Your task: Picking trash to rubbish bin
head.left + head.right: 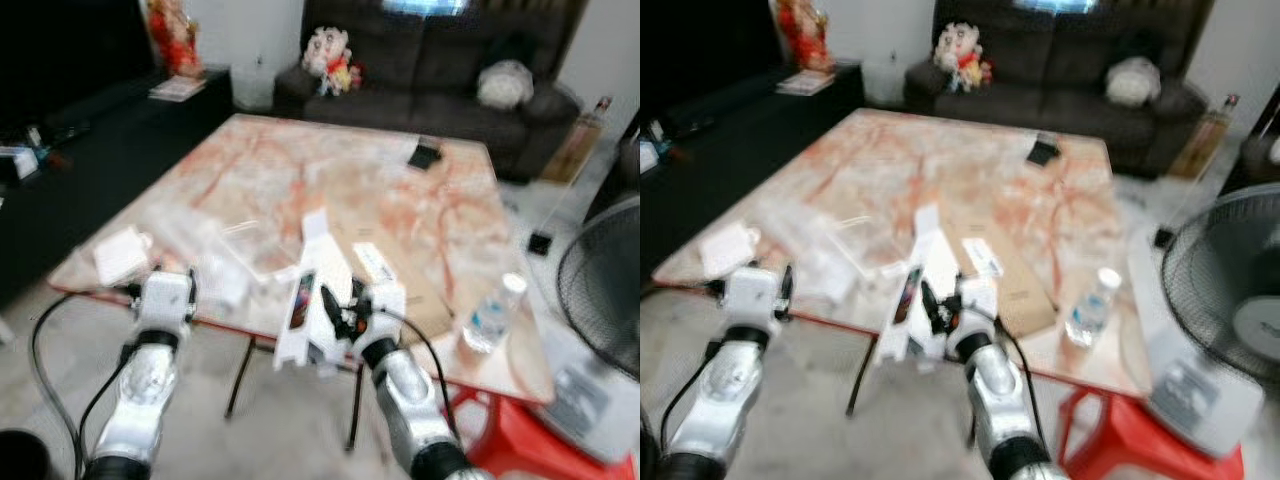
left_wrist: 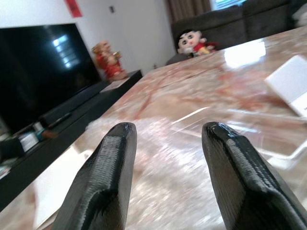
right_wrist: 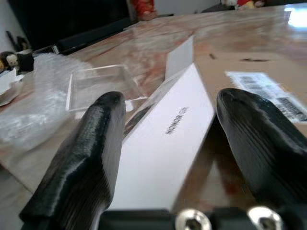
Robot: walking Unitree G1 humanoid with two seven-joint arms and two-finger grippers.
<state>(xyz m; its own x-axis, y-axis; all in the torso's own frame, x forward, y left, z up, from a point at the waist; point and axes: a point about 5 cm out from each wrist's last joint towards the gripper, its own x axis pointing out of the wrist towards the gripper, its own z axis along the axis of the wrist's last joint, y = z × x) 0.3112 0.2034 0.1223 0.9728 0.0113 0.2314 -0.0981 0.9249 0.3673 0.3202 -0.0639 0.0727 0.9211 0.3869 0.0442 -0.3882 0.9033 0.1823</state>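
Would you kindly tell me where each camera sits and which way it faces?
Head eyes: look down at the marble-patterned table; both silver arms show.
Left wrist: along the open left gripper over clear plastic wrap.
Right wrist: along the open right gripper astride the long white box.
Shared: the box, the table.

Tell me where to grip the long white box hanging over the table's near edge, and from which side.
Grip the white box across its narrow width at the end overhanging the table, coming from the robot's side. It is long and slim, and the right end effector already straddles it with fingers open.
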